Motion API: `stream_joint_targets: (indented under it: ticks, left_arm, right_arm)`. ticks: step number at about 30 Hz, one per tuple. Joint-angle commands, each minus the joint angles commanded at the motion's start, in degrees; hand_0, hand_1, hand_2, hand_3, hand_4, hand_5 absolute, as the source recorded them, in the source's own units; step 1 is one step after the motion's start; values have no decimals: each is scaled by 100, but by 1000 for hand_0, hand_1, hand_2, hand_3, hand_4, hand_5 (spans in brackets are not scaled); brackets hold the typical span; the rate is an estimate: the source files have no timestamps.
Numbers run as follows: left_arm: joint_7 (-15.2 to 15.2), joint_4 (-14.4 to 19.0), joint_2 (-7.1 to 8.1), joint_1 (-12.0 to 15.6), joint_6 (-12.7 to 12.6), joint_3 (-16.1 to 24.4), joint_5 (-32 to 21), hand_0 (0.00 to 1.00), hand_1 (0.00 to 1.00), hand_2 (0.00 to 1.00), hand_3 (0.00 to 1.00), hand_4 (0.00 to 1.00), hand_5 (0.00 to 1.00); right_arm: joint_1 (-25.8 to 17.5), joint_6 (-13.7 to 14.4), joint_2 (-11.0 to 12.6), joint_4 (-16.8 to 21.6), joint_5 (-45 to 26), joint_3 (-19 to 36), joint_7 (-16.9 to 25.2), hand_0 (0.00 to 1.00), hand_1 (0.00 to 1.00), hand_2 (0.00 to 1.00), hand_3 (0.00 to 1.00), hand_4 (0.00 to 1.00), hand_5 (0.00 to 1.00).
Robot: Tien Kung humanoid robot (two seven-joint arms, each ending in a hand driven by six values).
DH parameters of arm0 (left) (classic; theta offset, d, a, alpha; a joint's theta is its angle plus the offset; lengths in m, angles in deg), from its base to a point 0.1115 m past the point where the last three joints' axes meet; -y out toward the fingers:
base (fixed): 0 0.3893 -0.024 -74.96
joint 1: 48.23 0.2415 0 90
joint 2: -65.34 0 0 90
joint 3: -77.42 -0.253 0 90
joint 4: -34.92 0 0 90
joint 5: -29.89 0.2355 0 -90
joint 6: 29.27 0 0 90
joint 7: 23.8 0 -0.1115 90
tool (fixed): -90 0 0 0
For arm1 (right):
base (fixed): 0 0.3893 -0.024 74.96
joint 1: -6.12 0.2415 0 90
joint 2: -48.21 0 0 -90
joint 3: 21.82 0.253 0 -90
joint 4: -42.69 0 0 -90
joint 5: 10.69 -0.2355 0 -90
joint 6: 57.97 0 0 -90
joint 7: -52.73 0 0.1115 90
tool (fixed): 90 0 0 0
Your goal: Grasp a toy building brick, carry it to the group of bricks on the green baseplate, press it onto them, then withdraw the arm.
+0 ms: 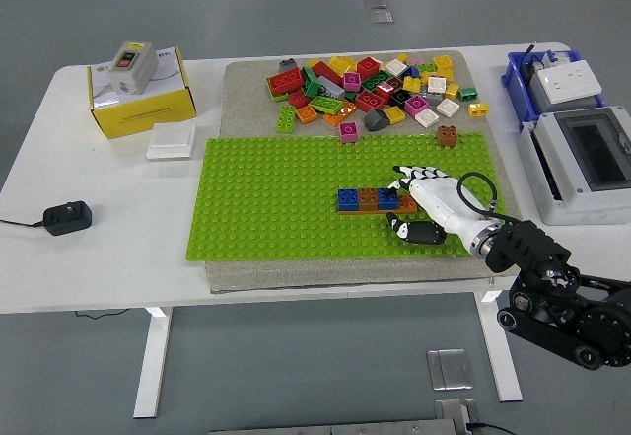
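A green baseplate (276, 193) lies on a grey mat in the middle of the table. On it stands a short row of bricks (367, 199): blue, brown, blue, then an orange-brown one at the right end. My right hand (419, 200) rests at the row's right end, fingers spread flat over the plate, thumb (414, 230) lying below the row. It holds nothing that I can see. A heap of loose bricks (370, 88) lies on the mat behind the plate. The left arm is out of view.
A brown brick (448, 136) and a magenta brick (348, 131) sit at the plate's far edge. A yellow box (141, 88), white switch plate (171, 142) and black adapter (65, 218) are left. A grey enclosure (582, 162) and blue bin (557, 78) stand right.
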Motion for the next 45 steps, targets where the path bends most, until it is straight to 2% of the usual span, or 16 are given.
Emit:
stream_joint_targets:
  ticks: [23, 29, 36, 41, 45]
  left_arm:
    - [6, 0, -5, 13, -9, -98, -100, 637, 602, 564, 676, 365, 729]
    - [-9, 0, 4, 41, -1, -10, -19, 637, 602, 564, 675, 366, 729]
    - [-23, 0, -10, 47, 3, -44, -60, 636, 602, 564, 676, 367, 730]
    - [-33, 0, -2, 62, 6, 37, 2, 637, 602, 564, 676, 367, 730]
    - [-37, 0, 11, 76, 2, 87, 48, 637, 602, 564, 676, 367, 730]
  right_arm:
    - [-98, 75, -65, -131, -101, 5, 109, 998, 998, 998, 721, 552, 463]
    - [-6, 55, 66, 290, -628, 269, 322, 998, 998, 998, 719, 554, 464]
    - [59, -71, 182, 579, -1144, 607, 534, 998, 998, 998, 719, 556, 464]
    - [-15, -64, 268, 800, -1129, 896, 508, 998, 998, 998, 719, 556, 463]
    - [-328, 41, 314, 984, -1002, 1377, 488, 998, 998, 998, 719, 556, 463]
